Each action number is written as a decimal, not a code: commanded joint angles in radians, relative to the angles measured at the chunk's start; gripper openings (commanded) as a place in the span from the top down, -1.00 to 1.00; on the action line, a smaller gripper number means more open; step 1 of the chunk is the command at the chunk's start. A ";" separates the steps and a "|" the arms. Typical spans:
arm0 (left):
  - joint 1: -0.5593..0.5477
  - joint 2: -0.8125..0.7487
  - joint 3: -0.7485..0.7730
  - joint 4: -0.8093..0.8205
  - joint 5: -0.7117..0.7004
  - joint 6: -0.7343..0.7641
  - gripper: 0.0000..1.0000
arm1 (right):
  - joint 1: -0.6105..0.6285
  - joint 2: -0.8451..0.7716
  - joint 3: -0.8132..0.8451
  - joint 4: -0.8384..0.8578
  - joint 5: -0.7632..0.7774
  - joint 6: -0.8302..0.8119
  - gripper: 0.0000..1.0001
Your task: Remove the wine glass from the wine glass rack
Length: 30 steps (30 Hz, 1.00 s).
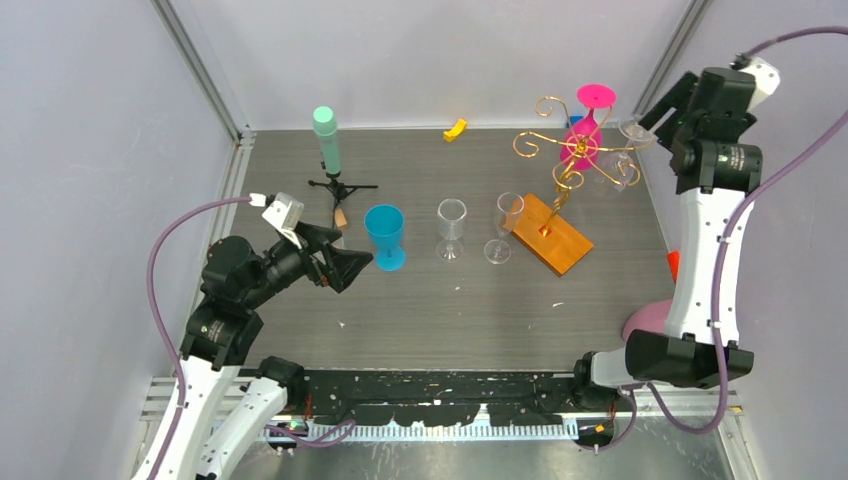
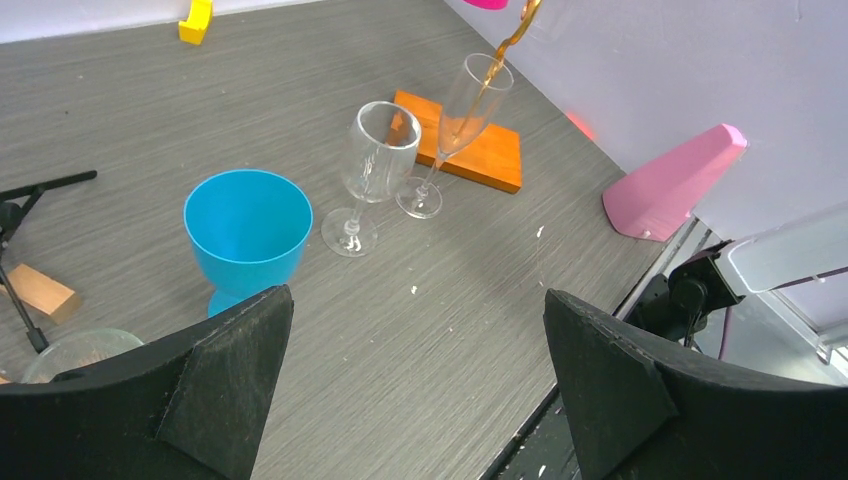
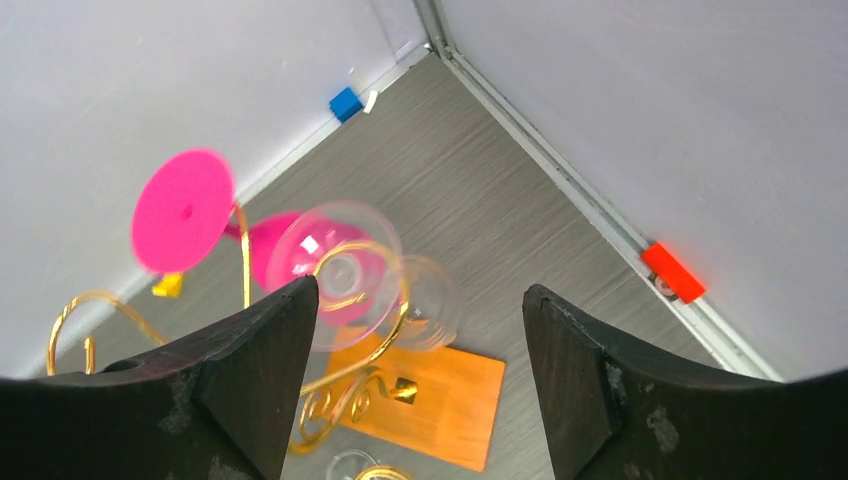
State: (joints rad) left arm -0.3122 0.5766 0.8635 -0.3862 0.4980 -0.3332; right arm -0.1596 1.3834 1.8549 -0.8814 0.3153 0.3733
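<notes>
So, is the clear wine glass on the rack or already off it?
On. The clear wine glass hangs foot-up in a gold arm of the wine glass rack; the right tool is open above it.

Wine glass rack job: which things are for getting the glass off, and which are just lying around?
For the job: wine glass rack, clear wine glass hanging on it, right tool.
Lying about: blue cup, two standing glasses, tripod, yellow piece.

The left wrist view's top edge cuts off the thin gold wire wine glass rack [image 2: 508,42]. In the right wrist view, black fingers [image 3: 250,400] hide part of its orange-brown wooden base [image 3: 440,400]; the clear wine glass [image 3: 335,270] is blurred.
</notes>
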 commanded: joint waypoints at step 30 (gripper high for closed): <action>-0.007 -0.017 -0.018 0.055 0.026 0.016 -0.99 | -0.314 0.080 -0.191 0.312 -0.756 0.273 0.31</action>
State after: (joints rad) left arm -0.3149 0.5690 0.8406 -0.3565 0.5098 -0.3325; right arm -0.4717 1.4612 1.6600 -0.6144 -0.4095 0.6643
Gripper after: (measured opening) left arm 0.994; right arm 0.368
